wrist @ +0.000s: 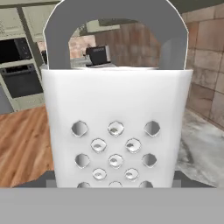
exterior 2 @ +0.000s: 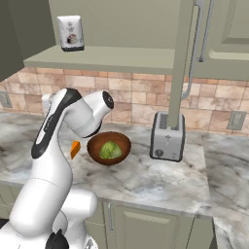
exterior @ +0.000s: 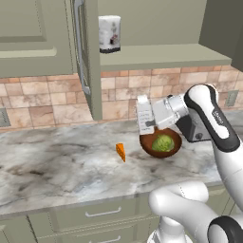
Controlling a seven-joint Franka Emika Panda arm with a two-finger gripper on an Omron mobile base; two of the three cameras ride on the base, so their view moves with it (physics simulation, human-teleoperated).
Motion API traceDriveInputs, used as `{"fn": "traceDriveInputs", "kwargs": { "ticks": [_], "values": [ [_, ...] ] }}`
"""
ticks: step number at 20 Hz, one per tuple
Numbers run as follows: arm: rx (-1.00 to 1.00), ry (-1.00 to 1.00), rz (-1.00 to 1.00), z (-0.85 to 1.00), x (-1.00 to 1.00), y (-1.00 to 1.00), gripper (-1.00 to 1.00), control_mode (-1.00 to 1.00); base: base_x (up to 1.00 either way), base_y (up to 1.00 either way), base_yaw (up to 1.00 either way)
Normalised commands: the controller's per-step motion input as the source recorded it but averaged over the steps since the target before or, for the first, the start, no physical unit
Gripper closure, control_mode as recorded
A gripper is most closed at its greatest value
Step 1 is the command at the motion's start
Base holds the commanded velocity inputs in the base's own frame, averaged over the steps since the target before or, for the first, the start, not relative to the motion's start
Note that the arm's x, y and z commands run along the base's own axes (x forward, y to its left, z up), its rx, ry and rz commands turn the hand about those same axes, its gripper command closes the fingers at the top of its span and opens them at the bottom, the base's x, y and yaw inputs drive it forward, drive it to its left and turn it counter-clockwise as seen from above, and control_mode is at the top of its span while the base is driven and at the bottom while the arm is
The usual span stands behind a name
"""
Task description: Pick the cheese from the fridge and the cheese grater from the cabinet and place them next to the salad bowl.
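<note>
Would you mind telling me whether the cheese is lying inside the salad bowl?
No, the cheese lies on the counter to the left of the salad bowl, which holds only lettuce.

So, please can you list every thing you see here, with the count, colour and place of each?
cheese grater: one, silver-white, held in the gripper above the counter, beside the bowl
cheese: one, orange wedge, on the counter left of the bowl
salad bowl: one, brown with green lettuce, on the counter
canister: one, white with dark marks, on the open cabinet shelf
cabinet: one, sage-green, door open, above the counter
toaster: one, silver, on the counter right of the bowl
counter: one, grey marble
gripper: one, closed on the grater
</note>
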Motion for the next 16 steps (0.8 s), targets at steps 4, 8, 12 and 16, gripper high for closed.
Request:
{"fn": "traceDriveInputs", "kwargs": {
  "ticks": [4, 8, 12, 16],
  "values": [
    [0.00, 0.00, 0.15, -0.65, 0.00, 0.16, 1.00, -1.00, 0.00, 0.00, 0.00],
    [0.00, 0.00, 0.09, -0.61, 0.00, 0.07, 1.00, -1.00, 0.00, 0.00, 0.00],
    [0.00, 0.00, 0.05, -0.63, 0.00, 0.00, 1.00, -1.00, 0.00, 0.00, 0.00],
    [-0.05, 0.00, 0.00, -0.66, 0.00, 0.09, 1.00, -1.00, 0.00, 0.00, 0.00]
  ]
}}
